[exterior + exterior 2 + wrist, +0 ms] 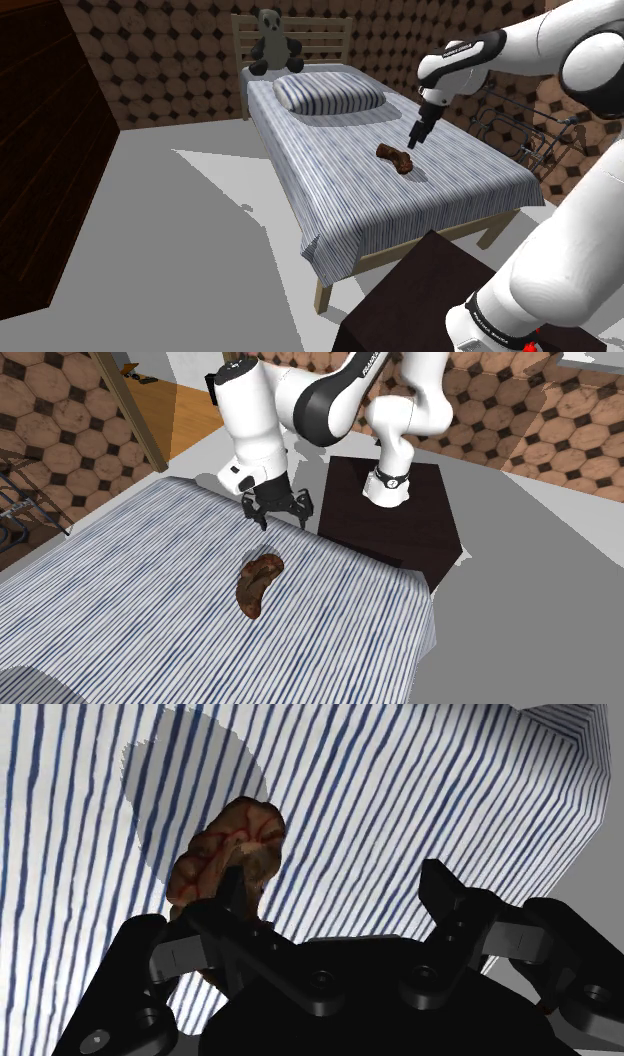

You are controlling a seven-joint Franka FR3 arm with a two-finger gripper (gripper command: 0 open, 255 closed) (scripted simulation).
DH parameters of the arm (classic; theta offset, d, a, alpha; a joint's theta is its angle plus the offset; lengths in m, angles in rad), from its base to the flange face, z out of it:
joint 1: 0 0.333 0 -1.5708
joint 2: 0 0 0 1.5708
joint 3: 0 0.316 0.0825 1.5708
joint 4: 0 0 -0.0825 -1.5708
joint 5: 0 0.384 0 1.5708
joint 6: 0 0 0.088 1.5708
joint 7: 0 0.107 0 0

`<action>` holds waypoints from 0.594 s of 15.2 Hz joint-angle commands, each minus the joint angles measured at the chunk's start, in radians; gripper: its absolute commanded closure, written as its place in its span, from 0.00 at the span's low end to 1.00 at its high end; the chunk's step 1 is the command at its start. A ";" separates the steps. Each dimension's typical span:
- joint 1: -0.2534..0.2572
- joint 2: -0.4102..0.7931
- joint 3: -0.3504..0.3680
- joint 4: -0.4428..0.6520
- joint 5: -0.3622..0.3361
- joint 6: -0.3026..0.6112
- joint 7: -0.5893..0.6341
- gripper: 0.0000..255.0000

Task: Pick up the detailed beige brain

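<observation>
1. My gripper (413, 140) (280, 517) (335, 879) hangs over the bed (350, 200) (130, 602) (400, 784), pointing down at the striped cover.
2. Jaws wide apart, nothing between them, nothing held.
3. There's the brain (394, 157) (257, 583) (235, 844): it shows brown with red veins, a curved lump lying flat on the cover.
4. It sits nearer the foot of the bed than the head, a little nearer the edge on the shoulder view's right than the opposite edge.
5. In the wrist view it lies just beyond one of my fingers (232, 889), whose tip overlaps its lower part; it is off to that side, not in the gap.
6. In the second exterior view I'm clear above the cover, and the brain lies near me, apart from my fingertips.
7. A round shadow falls on the stripes next to the brain.
8. At the head of the bed a striped pillow (330, 93) lies flat, and a bear (272, 42) sits against the slatted headboard behind it.
9. My dark stand (420, 290) (395, 517) is just beside the bed's foot corner.
</observation>
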 commanded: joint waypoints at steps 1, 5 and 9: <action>-0.022 0.094 -0.011 0.069 0.078 -0.010 -0.079 0.00; -0.108 0.290 0.007 0.236 0.220 -0.053 -0.209 0.00; -0.202 0.452 0.046 0.404 0.312 -0.106 -0.282 0.00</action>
